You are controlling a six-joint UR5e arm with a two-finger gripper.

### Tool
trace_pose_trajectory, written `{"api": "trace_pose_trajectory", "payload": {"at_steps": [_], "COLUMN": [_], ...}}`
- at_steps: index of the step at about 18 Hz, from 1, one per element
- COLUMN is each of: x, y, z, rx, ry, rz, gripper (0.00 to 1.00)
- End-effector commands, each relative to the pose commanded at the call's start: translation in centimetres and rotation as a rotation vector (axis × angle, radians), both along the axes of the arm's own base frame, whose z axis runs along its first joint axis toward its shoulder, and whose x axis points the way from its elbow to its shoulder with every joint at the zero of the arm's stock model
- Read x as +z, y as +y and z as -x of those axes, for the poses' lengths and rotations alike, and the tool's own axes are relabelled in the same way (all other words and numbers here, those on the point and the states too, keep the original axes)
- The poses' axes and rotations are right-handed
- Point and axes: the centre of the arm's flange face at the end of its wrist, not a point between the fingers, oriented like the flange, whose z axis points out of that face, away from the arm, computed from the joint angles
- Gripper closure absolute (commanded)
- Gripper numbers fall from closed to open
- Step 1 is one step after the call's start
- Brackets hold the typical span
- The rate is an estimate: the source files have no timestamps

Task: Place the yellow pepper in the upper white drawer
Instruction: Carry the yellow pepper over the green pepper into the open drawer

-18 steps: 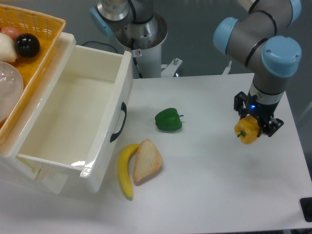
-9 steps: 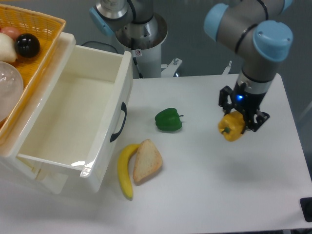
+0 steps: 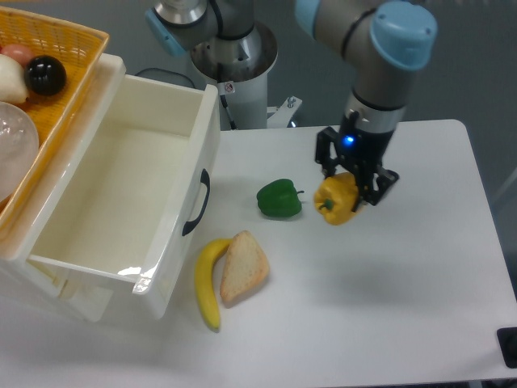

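The drawer (image 3: 129,202) looks like glossy white plastic with a dark smooth handle (image 3: 196,203). The basket (image 3: 69,48) at far left is woven. The table (image 3: 388,307) is matt white. Both peppers, yellow (image 3: 337,199) and green (image 3: 279,199), shine smoothly.

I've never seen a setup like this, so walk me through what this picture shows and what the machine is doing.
This is one robot arm, grey with blue joint caps, seen from a fixed camera looking down on a white table. Its end effector is shut on a small yellow bell pepper, held above the table. On the table lie a green bell pepper, a long yellow banana and a wedge of bread. At left an open, glossy white drawer stands empty, beside a yellow woven basket.
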Motion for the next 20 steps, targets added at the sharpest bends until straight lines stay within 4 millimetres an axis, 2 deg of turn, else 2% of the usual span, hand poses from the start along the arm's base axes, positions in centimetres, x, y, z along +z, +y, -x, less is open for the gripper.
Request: {"api": "trace_pose_trajectory", "payload": {"at_steps": [4,9,13,15,17,20], "x": [2.9,5.3,7.2,7.7,7.8,6.9], "y": [1.4,2.7,4.2,5.1,5.8,6.6], "z": [-3.7,-7.9,-12.6,-14.9,-16.3,-18.1], "rx": [0.028,0.046,0.043,0.032,0.021,0.002], "ry": [0.005,0.01,0.0,-0.004,-0.009,-0.027], "rz": [-0.041,-0.069,-0.089,-0.094,-0.094,-0.084], "gripper": [0.55,0.54,0.54,0.54,0.54,0.54]}}
